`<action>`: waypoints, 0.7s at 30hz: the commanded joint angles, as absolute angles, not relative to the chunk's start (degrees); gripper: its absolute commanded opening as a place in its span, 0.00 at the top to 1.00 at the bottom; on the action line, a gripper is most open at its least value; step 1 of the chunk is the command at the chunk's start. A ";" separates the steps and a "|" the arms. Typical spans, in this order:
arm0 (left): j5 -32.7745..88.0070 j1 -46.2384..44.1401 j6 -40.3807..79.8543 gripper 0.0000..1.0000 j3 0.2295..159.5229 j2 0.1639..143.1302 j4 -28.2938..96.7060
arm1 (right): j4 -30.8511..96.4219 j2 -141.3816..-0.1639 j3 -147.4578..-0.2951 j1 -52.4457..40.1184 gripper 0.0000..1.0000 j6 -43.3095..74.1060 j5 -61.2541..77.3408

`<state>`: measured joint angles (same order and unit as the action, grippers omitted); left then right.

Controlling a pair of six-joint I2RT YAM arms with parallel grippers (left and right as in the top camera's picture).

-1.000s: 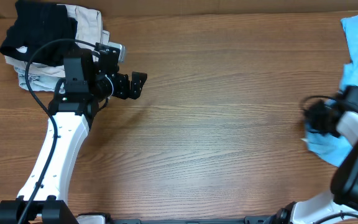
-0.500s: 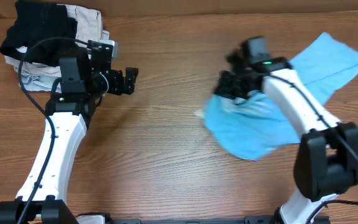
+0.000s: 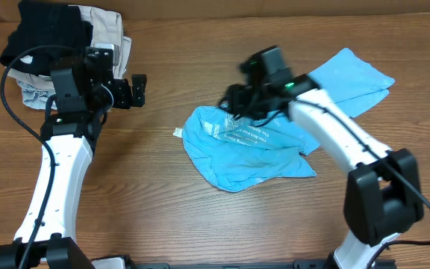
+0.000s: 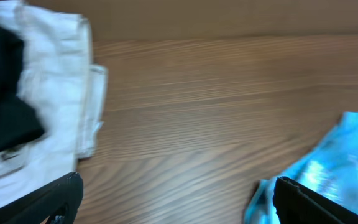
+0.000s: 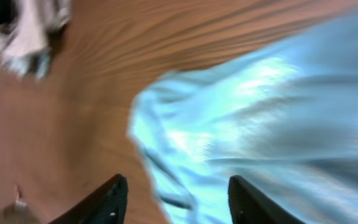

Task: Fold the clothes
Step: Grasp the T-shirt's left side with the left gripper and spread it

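The clothes, a light sky-blue T-shirt [image 3: 252, 146], lie crumpled in the middle of the table, white lettering facing up, one part trailing to the back right [image 3: 349, 75]. My right gripper [image 3: 234, 101] hovers over the shirt's back left edge. In the right wrist view its jaws stand apart above the blue cloth [image 5: 260, 106] and grip nothing, with the right gripper [image 5: 179, 196] over the shirt's rim. My left gripper [image 3: 136, 90] is left of the shirt and open. In its wrist view the left gripper [image 4: 179, 199] is over bare wood, the shirt's edge [image 4: 347, 162] at the right.
A stack of folded garments sits at the back left corner: a black one [image 3: 47, 33] on top of beige and pale ones [image 3: 107, 30]. The left wrist view shows the pale garment [image 4: 55, 93] close to the left finger. The table's back edge runs just behind.
My right arm has swept the shirt from the table's right edge to the middle, and its jaws have opened off the cloth. The left gripper has drifted slightly left.
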<state>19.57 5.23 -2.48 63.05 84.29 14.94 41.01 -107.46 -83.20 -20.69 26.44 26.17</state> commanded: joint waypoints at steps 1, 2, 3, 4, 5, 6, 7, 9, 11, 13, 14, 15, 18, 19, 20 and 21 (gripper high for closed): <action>30.68 3.42 -3.14 0.00 64.79 84.31 14.70 | 44.97 -105.73 -87.11 -11.60 0.41 26.72 21.87; 31.46 2.17 -3.60 0.00 64.79 84.31 15.03 | 45.82 -105.73 -87.15 -9.34 0.41 26.11 21.45; 31.31 0.58 -4.25 0.00 64.79 84.31 15.51 | 46.57 -105.73 -87.15 -7.09 0.40 25.23 21.50; 30.59 -1.26 -5.30 0.00 64.77 84.33 16.21 | 47.42 -105.73 -87.13 -4.58 0.38 24.75 21.47; 28.91 -3.31 -6.28 0.00 64.79 84.33 17.17 | 48.10 -105.73 -87.13 -2.87 0.37 23.90 21.54; 23.77 -7.73 -7.79 0.00 64.77 84.33 19.70 | 49.78 -105.73 -87.13 0.73 0.36 22.24 21.67; 20.60 -9.93 -7.94 0.00 64.77 84.36 21.23 | 50.78 -105.73 -87.13 2.37 0.36 21.26 21.71; 15.22 -13.74 -7.92 0.00 64.77 84.71 24.43 | 52.56 -105.73 -87.09 4.54 0.36 19.51 21.74; 11.92 -16.38 -7.38 0.03 64.77 85.65 27.66 | 54.02 -105.73 -87.09 5.76 0.36 18.11 21.71; 11.44 -17.54 -6.44 0.04 64.77 87.20 30.74 | 54.94 -105.73 -87.07 6.22 0.36 17.04 21.67; 11.68 -17.69 -5.69 0.05 64.77 88.25 32.10 | 55.20 -105.73 -87.07 6.24 0.36 16.38 21.67; 12.23 -17.69 -4.86 0.05 64.77 89.36 33.28 | 55.27 -105.73 -87.07 6.24 0.36 16.21 21.58; 13.67 -17.76 -4.69 0.08 64.77 93.30 36.01 | 55.20 -105.75 -87.07 6.07 0.35 16.23 21.47; 13.54 -17.80 -4.69 0.12 64.77 94.61 36.58 | 55.20 -105.75 -87.07 6.07 0.35 16.23 21.47; 13.17 -17.85 -4.69 0.17 64.77 95.83 36.97 | 55.20 -105.75 -87.07 6.07 0.35 16.25 21.47; 12.69 -17.93 -4.69 0.20 64.77 97.08 37.06 | 55.22 -105.75 -87.07 6.07 0.35 16.25 21.47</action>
<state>14.26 -17.91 -5.52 63.90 93.34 36.38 55.33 -107.44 -85.82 6.24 17.61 21.58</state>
